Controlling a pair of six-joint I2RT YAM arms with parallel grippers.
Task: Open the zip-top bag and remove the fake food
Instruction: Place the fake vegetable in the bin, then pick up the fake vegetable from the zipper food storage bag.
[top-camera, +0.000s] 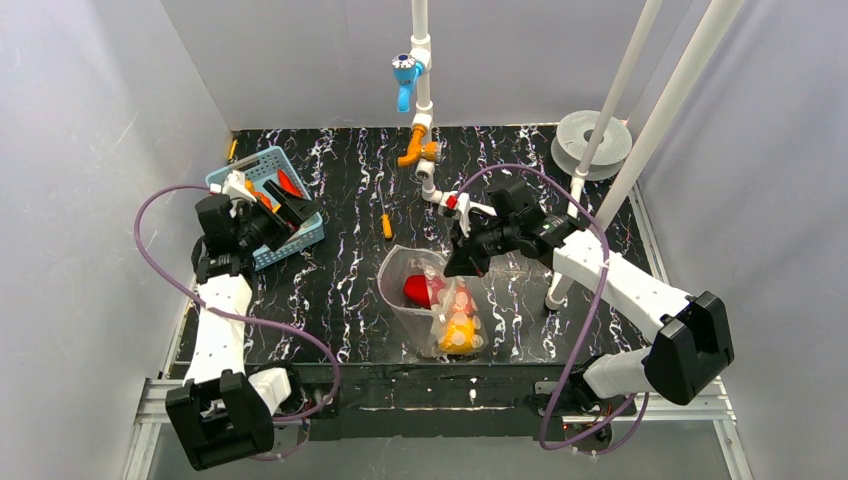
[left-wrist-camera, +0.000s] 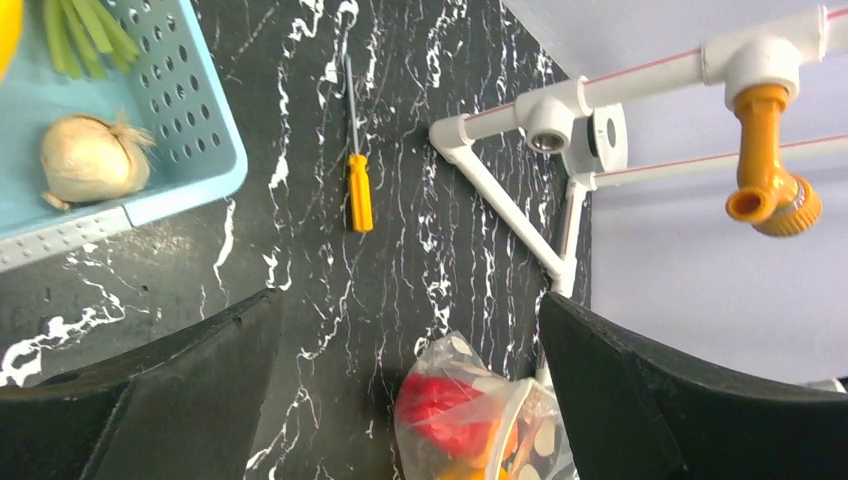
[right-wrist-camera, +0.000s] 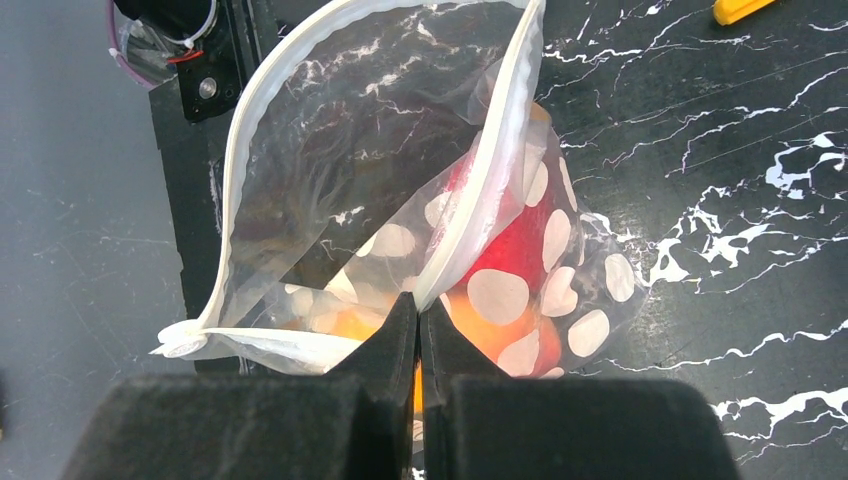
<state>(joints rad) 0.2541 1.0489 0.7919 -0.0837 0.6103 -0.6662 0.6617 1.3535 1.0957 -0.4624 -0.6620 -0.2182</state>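
The zip-top bag (top-camera: 436, 298), clear with white dots, lies mid-table with its white zip rim (right-wrist-camera: 300, 130) spread wide. My right gripper (right-wrist-camera: 418, 305) is shut on that rim at one side of the mouth, seen from above (top-camera: 463, 262). Fake food shows through the plastic: a red piece (right-wrist-camera: 515, 245) and orange pieces (right-wrist-camera: 468, 318); yellow ones (top-camera: 458, 333) sit at the near end. My left gripper (left-wrist-camera: 408, 300) hangs open and holds nothing, over the near edge of the basket (top-camera: 292, 212). The bag (left-wrist-camera: 480, 420) is ahead of it, apart from its fingers.
A light blue perforated basket (left-wrist-camera: 195, 130) at the left holds a garlic bulb (left-wrist-camera: 90, 158) and green stalks (left-wrist-camera: 85, 30). An orange-handled screwdriver (top-camera: 386, 222) lies beside it. A white pipe frame (top-camera: 437, 190) with an orange nozzle (left-wrist-camera: 765, 190) and a blue tap (top-camera: 405, 75) stands behind.
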